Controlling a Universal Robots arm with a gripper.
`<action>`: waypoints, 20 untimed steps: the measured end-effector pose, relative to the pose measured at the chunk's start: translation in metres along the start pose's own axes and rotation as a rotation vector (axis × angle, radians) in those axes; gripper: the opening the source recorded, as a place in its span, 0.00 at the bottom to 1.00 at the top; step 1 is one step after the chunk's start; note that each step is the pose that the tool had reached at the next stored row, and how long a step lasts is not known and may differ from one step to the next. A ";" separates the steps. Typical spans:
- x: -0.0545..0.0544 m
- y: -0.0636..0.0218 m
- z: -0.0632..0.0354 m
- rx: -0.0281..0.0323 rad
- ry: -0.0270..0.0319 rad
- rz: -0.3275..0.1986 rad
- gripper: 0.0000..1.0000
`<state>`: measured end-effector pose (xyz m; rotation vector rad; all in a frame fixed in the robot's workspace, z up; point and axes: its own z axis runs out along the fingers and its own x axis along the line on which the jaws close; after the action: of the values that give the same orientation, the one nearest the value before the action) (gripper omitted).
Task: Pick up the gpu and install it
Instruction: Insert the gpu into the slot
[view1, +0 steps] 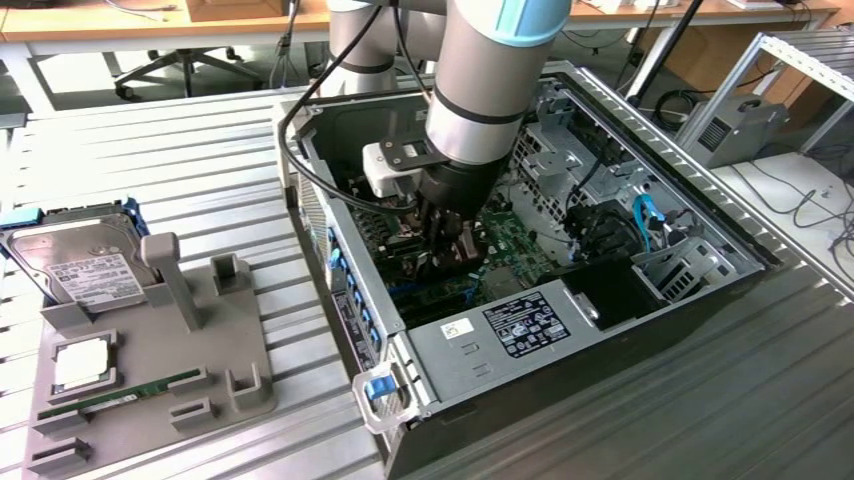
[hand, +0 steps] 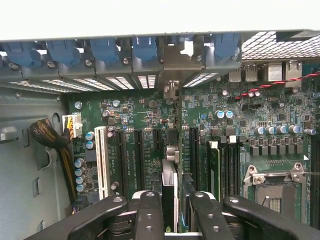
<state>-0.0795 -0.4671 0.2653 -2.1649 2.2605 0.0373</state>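
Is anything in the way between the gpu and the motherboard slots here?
Nothing visible. The tool grips the gpu edge-on over the motherboard. The slots beside it look empty. The slot directly under the gpu is hidden by it.

Open computer case lies on its side; the arm fills its middle. Drive cage and cables crowd the exterior view's right edge.
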 end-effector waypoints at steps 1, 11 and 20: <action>0.000 -0.0001 0.0000 0.0000 0.0001 -0.002 0.26; -0.006 -0.0002 0.0005 -0.0014 0.0006 -0.055 0.26; -0.007 -0.0005 0.0017 -0.0014 0.0031 -0.056 0.26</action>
<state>-0.0787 -0.4597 0.2638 -2.2294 2.2006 0.0351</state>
